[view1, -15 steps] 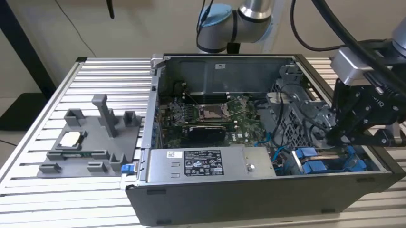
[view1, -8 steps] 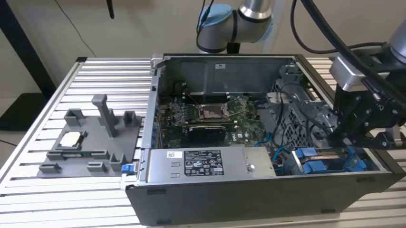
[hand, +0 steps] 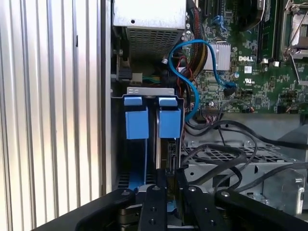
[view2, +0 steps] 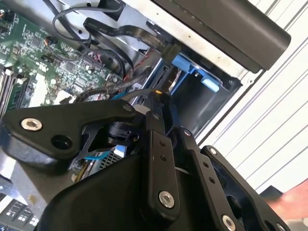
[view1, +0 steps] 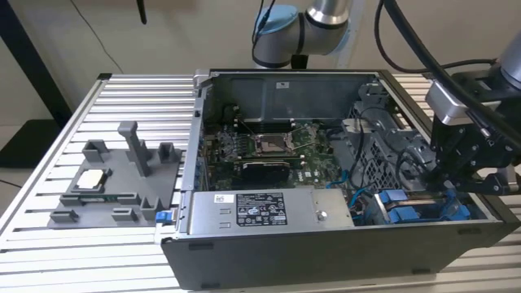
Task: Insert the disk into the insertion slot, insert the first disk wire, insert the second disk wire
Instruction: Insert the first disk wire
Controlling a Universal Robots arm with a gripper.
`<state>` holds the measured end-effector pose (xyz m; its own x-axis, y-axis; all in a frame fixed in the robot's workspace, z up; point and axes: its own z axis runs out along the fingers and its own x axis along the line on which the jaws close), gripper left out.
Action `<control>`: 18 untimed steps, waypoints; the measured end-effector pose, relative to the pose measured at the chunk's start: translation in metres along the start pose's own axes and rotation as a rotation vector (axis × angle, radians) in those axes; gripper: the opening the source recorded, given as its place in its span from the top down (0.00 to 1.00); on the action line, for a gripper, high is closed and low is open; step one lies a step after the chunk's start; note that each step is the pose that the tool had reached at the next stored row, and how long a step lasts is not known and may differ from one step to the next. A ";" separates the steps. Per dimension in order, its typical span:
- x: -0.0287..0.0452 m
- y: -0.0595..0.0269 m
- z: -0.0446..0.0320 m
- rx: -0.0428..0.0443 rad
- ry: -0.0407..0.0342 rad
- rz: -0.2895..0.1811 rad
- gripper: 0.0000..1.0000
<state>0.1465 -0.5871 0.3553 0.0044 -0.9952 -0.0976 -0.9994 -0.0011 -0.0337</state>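
So the slatted metal tabletop [view1: 49, 244] had the open PC case [view1: 326, 256] lying on it. Off toward the exterior view's left sat a grey parts tray [view1: 122, 183]. My arm [view1: 488, 104] hung over the end of the case at the exterior view's right.

Inside were the silver power supply box [view1: 260, 210] along the near wall and the green motherboard [hand: 255, 82] past it. A perforated metal cage [hand: 231, 159] had black cables [hand: 226, 144] draped across it.

The insertion slot [hand: 149, 90] was the narrow grey metal bay tucked in the case corner, with two bright blue fittings [hand: 136, 120] side by side at its edge. The disk [hand: 167, 151] looked to be standing on edge down in that bay, just beside the fittings. All I could see was a thin dark edge with a silvery strip, plus a run of bright blue carrier frame alongside. Label side was hidden.

A blue cable [hand: 192, 62] looped from the motherboard down beside the slot.

My gripper [hand: 169, 185] sat right over the disk's top edge, and it's also in the exterior view [view1: 452, 182] just above the bay. Honestly couldn't tell whether my fingers were open or closed on anything.
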 end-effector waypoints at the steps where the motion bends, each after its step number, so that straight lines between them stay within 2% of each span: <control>1: -0.0009 -0.0002 0.0012 0.0023 -0.0003 -0.002 0.81; 7: -0.0073 -0.0012 0.0091 0.0176 -0.0002 -0.017 0.81; 10: -0.0081 -0.0040 0.0116 0.0194 0.0004 -0.024 0.81; 16: -0.0081 -0.0043 0.0132 0.0192 0.0182 -0.025 0.81; 18: -0.0084 -0.0042 0.0138 0.0192 0.0207 -0.025 0.81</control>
<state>0.1511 -0.5774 0.3425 0.0284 -0.9967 -0.0759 -0.9982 -0.0242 -0.0549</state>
